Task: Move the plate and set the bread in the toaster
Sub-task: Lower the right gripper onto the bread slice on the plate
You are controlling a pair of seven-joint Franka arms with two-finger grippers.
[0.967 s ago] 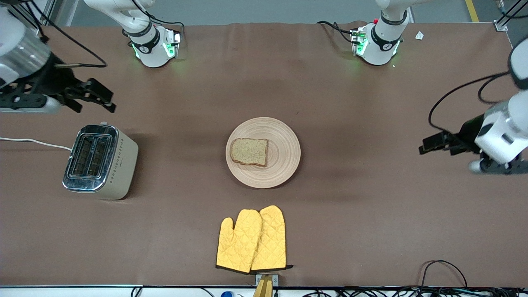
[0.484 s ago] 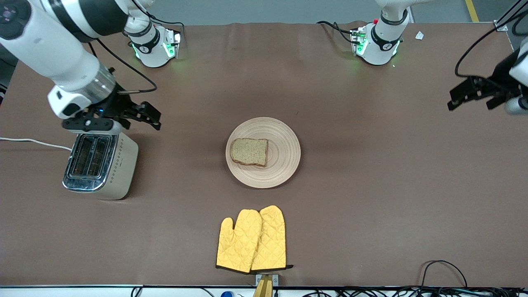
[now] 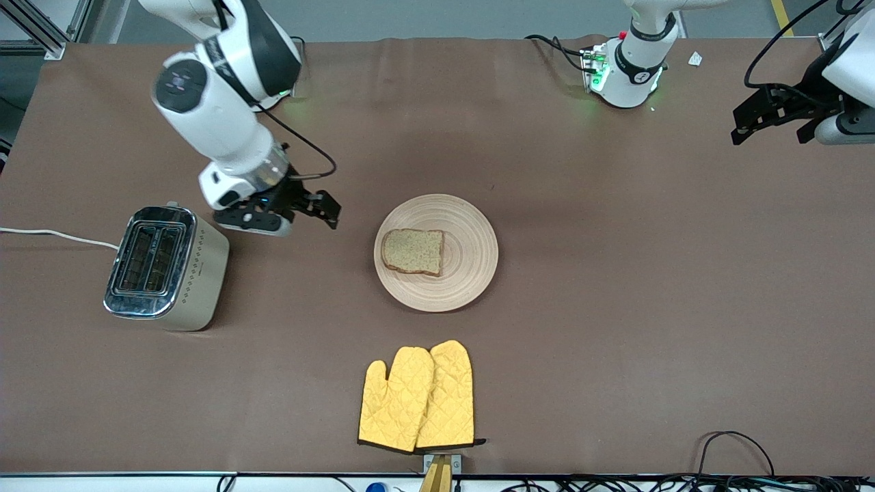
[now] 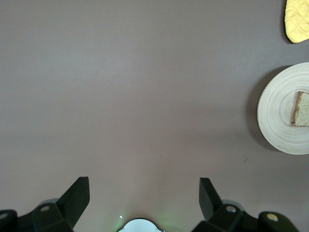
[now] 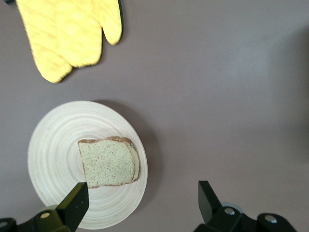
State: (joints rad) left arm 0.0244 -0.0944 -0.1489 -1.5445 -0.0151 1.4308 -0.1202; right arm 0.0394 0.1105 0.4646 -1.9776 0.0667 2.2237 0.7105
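Observation:
The pale wooden plate [image 3: 472, 254] lies mid-table with the brown bread slice [image 3: 413, 251] flat on it. The cream toaster [image 3: 164, 270], chrome-topped with both slots empty, stands toward the right arm's end. My right gripper [image 3: 327, 210] is open and empty, in the air between toaster and plate. Its wrist view shows the plate [image 5: 53, 154] and bread [image 5: 108, 162] just ahead of the open right gripper [image 5: 142, 191]. My left gripper [image 3: 746, 123] is open and empty, high over the left arm's end. The left wrist view shows its gripper [image 4: 143, 186] over bare table, with the plate [image 4: 277, 111] and bread [image 4: 301, 108] off to one side.
A pair of yellow oven mitts [image 3: 417, 396] lies nearer the front camera than the plate; they show in the right wrist view [image 5: 67, 34] and partly in the left wrist view [image 4: 297, 19]. The toaster's white cord [image 3: 55, 236] runs off the table's end.
My right gripper has swung from the toaster's end to beside the plate. My left gripper has moved toward the bases' edge of the table. Plate, bread and toaster have not moved.

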